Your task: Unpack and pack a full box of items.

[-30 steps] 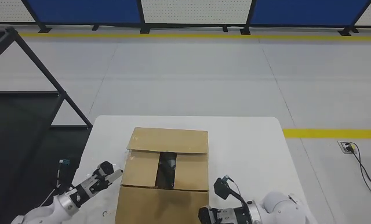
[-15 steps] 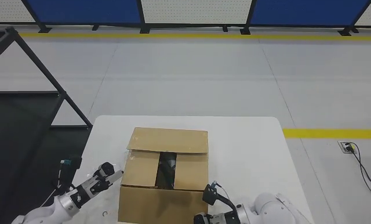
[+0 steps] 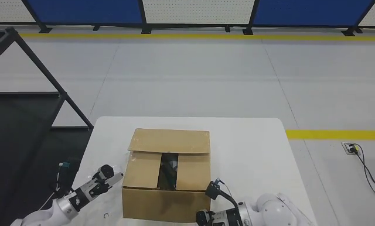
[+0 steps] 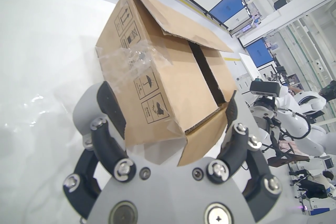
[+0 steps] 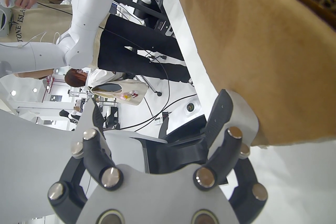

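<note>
A cardboard box (image 3: 167, 174) is set on the white table (image 3: 252, 145), toward the table's 6 o'clock edge. Its two top flaps are laid flat, with a dark slot (image 3: 169, 170) left between them. The flap at 12 o'clock (image 3: 170, 141) is folded partly over them, and the flap at 6 o'clock (image 4: 202, 135) is hung down the front. A patch of clear tape (image 4: 131, 59) is seen crumpled on the box's 9 o'clock side.

The left gripper (image 4: 170, 107) is held at about 8 o'clock from the box, well above the table. Its jaws are spread wide and nothing is gripped. In the left wrist view the box's near corner is framed between the two fingers (image 4: 111, 107). Whether either pad is touching cardboard cannot be told.

The right gripper (image 5: 157, 109) is placed at about 5 o'clock from the box, by the front corner. It is likewise spread wide, with nothing clamped. The back of one finger (image 5: 223, 109) is seen right against the brown box wall (image 5: 249, 38), either touching it or just beside it; which one cannot be told. The other finger (image 5: 92, 112) is held well apart from the box.
</note>
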